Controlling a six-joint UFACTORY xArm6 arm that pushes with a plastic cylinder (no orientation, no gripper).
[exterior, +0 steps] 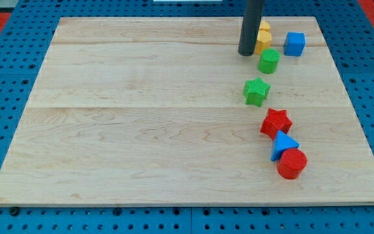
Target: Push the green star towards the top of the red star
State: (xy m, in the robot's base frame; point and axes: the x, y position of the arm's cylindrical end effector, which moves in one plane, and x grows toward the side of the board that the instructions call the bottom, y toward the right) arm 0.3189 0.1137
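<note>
The green star (256, 91) lies on the wooden board (141, 117) at the view's right, just above and left of the red star (276, 122), a small gap between them. My tip (246, 53) rests on the board near the view's top, above the green star and left of the green cylinder (269, 61), touching neither.
A yellow block (263, 37) stands partly behind the rod. A blue cube (295, 43) is at the top right. A blue triangular block (283, 145) and a red cylinder (292, 163) lie below the red star. Blue pegboard surrounds the board.
</note>
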